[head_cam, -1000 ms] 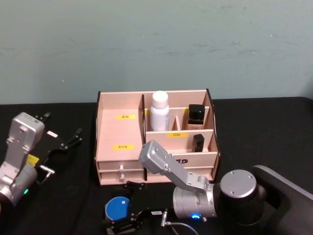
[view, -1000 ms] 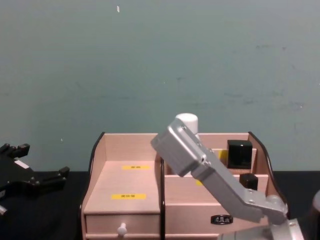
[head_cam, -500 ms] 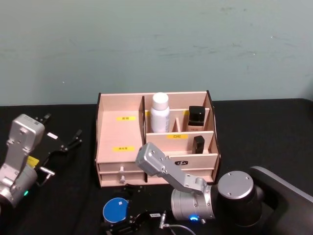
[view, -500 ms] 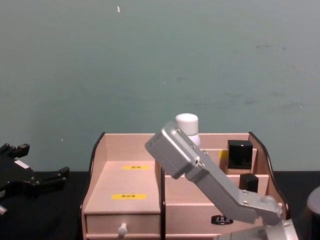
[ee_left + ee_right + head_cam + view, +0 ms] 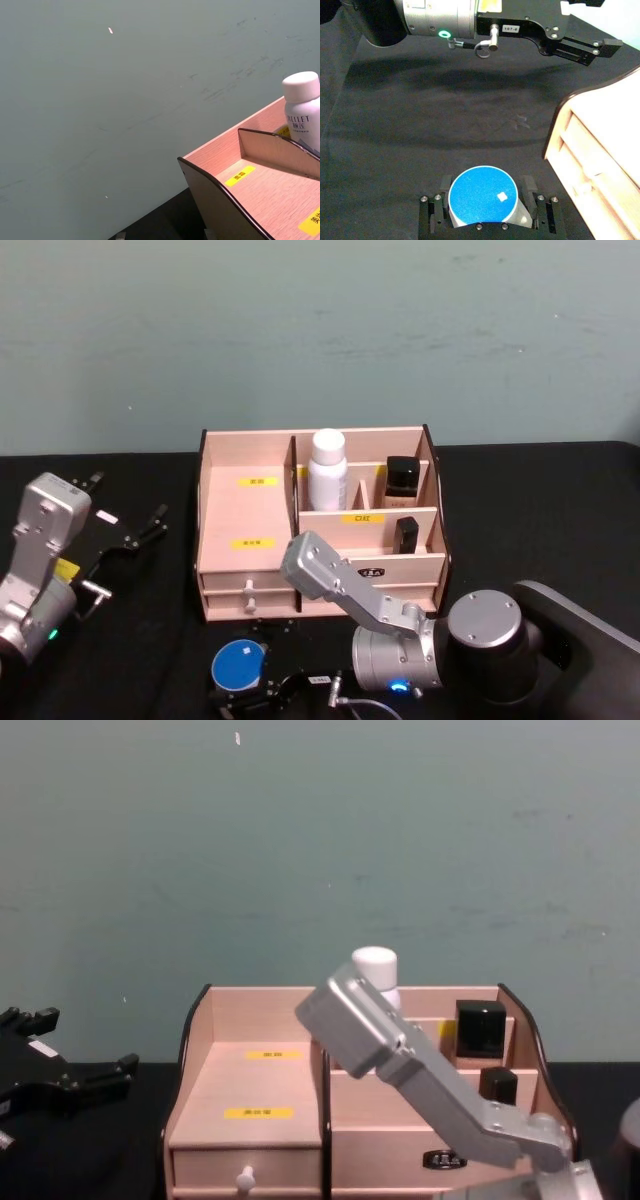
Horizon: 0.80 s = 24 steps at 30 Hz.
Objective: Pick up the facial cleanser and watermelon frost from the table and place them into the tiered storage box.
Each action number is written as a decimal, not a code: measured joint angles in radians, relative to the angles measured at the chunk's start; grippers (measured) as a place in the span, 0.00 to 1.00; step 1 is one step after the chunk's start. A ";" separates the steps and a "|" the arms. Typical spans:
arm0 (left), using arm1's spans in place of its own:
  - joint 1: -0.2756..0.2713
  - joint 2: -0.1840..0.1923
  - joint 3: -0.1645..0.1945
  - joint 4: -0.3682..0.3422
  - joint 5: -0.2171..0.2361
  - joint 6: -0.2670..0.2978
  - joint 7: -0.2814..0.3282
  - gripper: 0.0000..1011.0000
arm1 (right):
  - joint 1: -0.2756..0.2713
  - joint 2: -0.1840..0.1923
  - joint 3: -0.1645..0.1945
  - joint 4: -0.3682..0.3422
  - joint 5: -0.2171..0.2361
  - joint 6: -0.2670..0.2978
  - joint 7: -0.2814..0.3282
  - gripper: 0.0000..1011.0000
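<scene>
1. At the near edge of the table (image 5: 540,500), in front of the box (image 5: 245,510), my right gripper (image 5: 486,200) is closing around a blue-topped can (image 5: 238,665), one finger on each side.
2. I see only the can's blue top and a sliver of pale wall. I cannot tell whether it rests on the cloth or hangs just above it.
3. The right arm's grey link crosses the box's lower front in the head view. In the chest view it covers the middle compartments and most of the white bottle (image 5: 326,470).
4. That bottle stands upright in a rear compartment, with two black bottles (image 5: 400,480) in compartments to its right.
5. The box's yellow labels are too small for me to read.
6. My left gripper (image 5: 128,502) sits left of the box, well apart from it, fingers spread wide and empty.
</scene>
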 joint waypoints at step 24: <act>0.000 0.000 0.000 0.000 0.000 0.000 0.000 1.00 | -0.040 0.031 0.021 -0.053 0.014 -0.004 -0.021 0.72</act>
